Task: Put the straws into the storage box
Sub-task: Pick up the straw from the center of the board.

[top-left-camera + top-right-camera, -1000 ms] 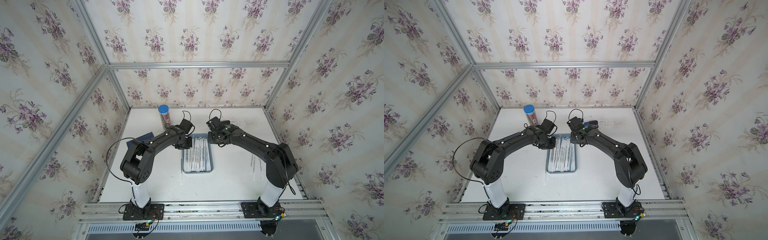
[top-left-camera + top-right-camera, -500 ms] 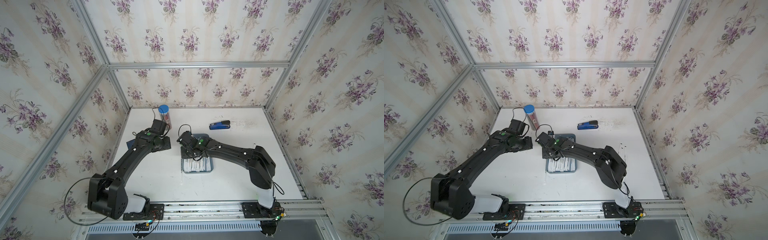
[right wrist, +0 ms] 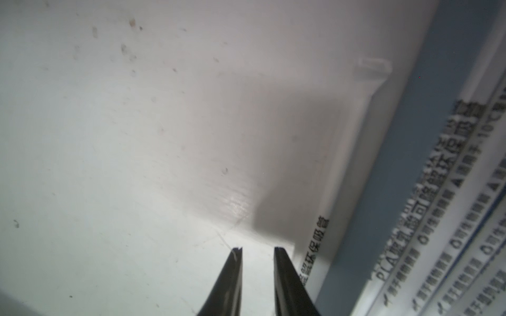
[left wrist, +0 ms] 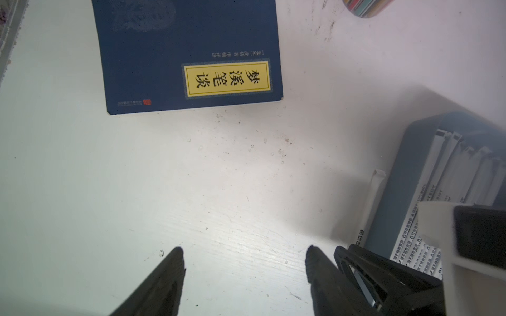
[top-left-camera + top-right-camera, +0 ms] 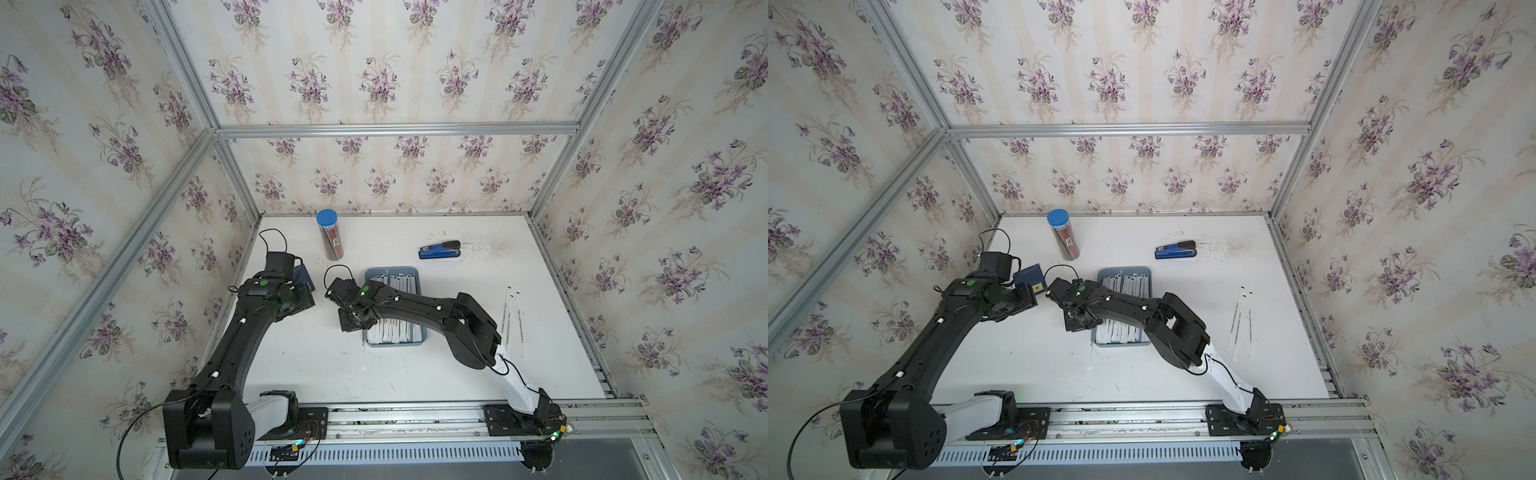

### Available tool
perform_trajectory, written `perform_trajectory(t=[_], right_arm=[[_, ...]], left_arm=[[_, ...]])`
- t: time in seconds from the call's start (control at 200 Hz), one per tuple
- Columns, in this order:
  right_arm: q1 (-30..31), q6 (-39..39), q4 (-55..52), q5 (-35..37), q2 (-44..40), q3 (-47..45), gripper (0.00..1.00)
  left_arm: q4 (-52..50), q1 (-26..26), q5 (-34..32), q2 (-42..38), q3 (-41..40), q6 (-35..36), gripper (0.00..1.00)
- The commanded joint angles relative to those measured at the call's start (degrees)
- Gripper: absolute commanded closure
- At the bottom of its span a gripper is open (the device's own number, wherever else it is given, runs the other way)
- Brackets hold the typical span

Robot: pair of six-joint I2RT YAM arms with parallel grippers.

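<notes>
The grey-blue storage box sits mid-table with several white printed straws lying lengthwise in it. One straw lies on the table along the box's left rim. More straws lie loose at the right. My right gripper hangs low just left of that rim, its jaws a narrow gap apart, bare table between them, the loose straw beside one finger. My left gripper stands open and empty, left of the box, near the navy book.
A navy book lies at the left behind my left gripper. A clear blue-capped tube of pencils stands at the back. A blue stapler lies behind the box. Walls close in on the table on three sides.
Both grippers left the far end of the box. The left arm drew back to the left and its jaws opened. The right arm swung across to the box's left rim.
</notes>
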Motion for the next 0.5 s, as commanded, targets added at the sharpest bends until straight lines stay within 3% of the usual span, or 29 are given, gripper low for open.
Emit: perform_trajectory(t=[0.0,0.495], right_arm=[[-0.2,1.5,-4.6,2.5,0.4,0.4,0.73],[-0.2,3.2,-7.3,4.0,4.0,2.7,0.72]], left_arm=[[1.5,0.5,2.4,0.0,-0.3,1.4,0.29],[3.6,0.8,6.9,0.4,-1.5,2.1,0.29]])
